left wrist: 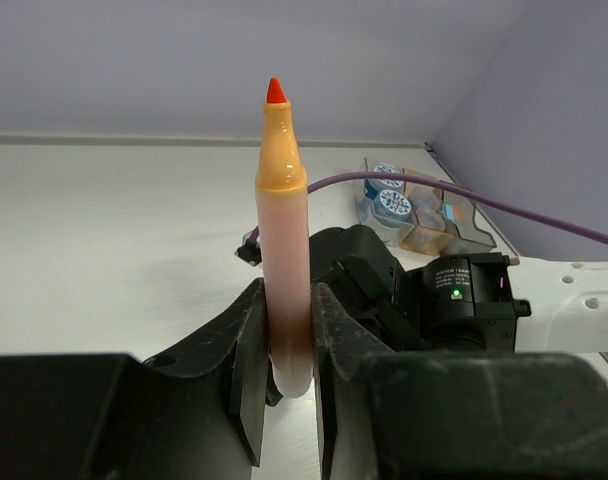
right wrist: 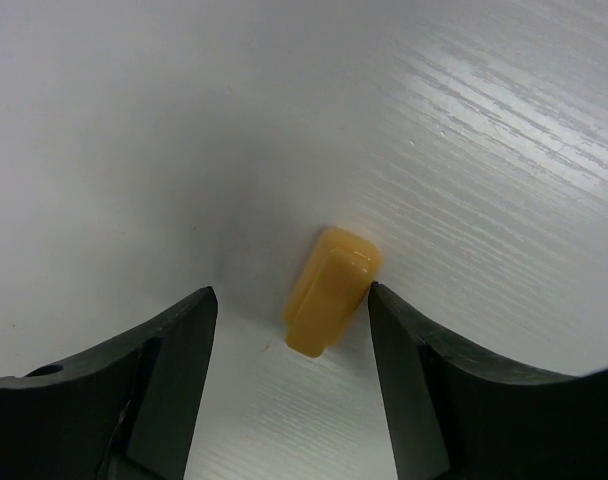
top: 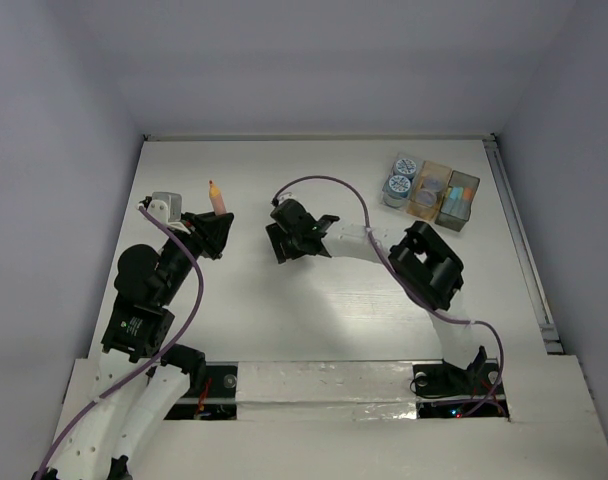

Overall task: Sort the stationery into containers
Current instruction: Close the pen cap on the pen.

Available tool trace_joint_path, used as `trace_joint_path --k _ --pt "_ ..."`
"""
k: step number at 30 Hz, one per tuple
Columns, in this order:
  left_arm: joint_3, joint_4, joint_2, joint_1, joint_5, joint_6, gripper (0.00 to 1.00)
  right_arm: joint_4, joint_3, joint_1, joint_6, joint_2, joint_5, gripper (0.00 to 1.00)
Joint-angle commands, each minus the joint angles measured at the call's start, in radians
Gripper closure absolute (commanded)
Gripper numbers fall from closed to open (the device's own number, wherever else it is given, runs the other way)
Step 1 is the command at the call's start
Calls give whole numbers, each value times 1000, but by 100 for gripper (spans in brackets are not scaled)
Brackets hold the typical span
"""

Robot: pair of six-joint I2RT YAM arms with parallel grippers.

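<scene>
Left pincer (left wrist: 289, 340) clamped on orange marker (left wrist: 282, 220), uncapped, tip up, left of centre in top view. Right pincer (right wrist: 292, 292) open, straddling yellow cap (right wrist: 332, 290) lying on table (top: 284, 330); frame-right finger looks to touch cap, other apart. Amber box (top: 429, 190) and grey box (top: 458, 200) side by side, upper right.

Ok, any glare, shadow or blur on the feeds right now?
Top external: even light, sharp, mild bright patch on the table centre. Left wrist: orange marker crisp, small glints on its collar. Right wrist: yellow piece sharp, small highlight, soft shadow to its left, bright grain upper right.
</scene>
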Motion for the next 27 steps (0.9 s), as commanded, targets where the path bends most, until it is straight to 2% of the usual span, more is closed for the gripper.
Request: trace_joint_path --k 1,5,6,8,10,12,15,17,18,19,24,27 --pt "-7 49 3 -5 19 1 100 -73 60 -1 -28 47 54 34" --pt "-7 50 6 -5 20 1 100 -106 93 -1 -43 78 85 36" --pt "-7 50 8 -5 20 1 100 -126 103 -1 -48 85 97 41" --pt "-7 50 8 -5 22 0 100 -140 121 -1 -50 99 114 42" --pt "-7 52 10 -5 22 0 100 -136 121 -1 -50 102 119 50" --pt "-9 52 10 -5 23 -3 100 -154 136 -1 -54 113 128 51" --pt "-9 49 13 -5 23 -3 100 -165 153 -1 -53 127 136 72" --pt "-12 50 13 -5 28 -8 100 -157 153 -1 -53 124 140 80" --pt "-13 52 16 -5 31 -11 100 -146 155 -1 -53 113 139 91" --pt "-15 53 16 -5 37 -22 100 -142 155 -1 -53 108 136 94" --pt "-56 58 23 -5 120 -80 100 -33 78 -10 -31 -12 113 99" --pt "-104 70 20 -5 187 -129 100 95 -60 -20 2 -189 82 99"
